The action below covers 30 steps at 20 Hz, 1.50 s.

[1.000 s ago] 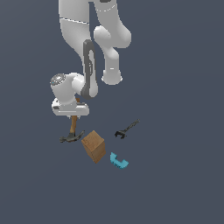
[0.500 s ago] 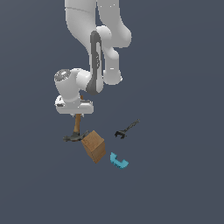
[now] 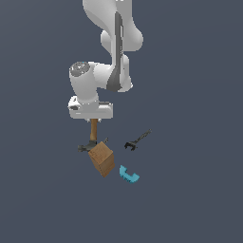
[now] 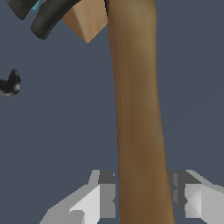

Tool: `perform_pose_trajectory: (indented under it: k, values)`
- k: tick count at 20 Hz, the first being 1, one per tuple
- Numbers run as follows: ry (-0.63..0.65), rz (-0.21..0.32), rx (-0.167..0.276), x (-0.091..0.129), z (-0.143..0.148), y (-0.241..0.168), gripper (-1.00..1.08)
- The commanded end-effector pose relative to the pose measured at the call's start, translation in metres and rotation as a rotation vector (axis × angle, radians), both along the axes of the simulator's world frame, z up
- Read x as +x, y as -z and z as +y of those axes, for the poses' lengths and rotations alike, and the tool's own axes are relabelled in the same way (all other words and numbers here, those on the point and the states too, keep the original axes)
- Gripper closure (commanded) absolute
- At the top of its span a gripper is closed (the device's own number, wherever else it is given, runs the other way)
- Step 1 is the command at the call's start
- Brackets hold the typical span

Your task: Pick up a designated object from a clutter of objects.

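The hammer [image 3: 94, 130] has a brown wooden handle and a dark grey head, and the head rests close against the wooden block [image 3: 102, 160]. My gripper [image 3: 94, 119] is shut on the handle, with the white hand right above it. In the wrist view the handle [image 4: 135, 109] runs between my two fingers [image 4: 104, 199], which press on both sides of it, and my gripper [image 4: 144, 197] holds it near the handle's middle. The dark head [image 4: 48, 19] shows at the far end, next to the block [image 4: 87, 19].
A small black wrench [image 3: 137, 141] lies to the exterior view's right of the hammer head; part of it shows in the wrist view [image 4: 9, 83]. A cyan curved piece [image 3: 128, 174] lies below and right of the block. The floor is plain dark grey.
My gripper and the hammer have shifted together toward the exterior view's right and slightly up. The upper arm has swung over. The block, wrench and cyan piece have not moved.
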<state>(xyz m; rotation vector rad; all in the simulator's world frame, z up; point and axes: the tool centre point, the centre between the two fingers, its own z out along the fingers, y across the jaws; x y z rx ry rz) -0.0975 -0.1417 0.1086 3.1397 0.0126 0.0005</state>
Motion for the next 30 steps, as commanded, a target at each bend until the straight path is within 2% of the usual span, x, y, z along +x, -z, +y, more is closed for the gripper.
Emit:
perform_pose_trajectory:
  k: [1, 23, 30]
  values:
    - [0.000, -0.003, -0.002, 0.006, 0.020, -0.020, 1.08]
    - [-0.003, -0.001, -0.003, 0.061, 0.221, -0.207, 1.08]
    - [-0.004, 0.000, 0.000, 0.078, 0.274, -0.256, 1.08]
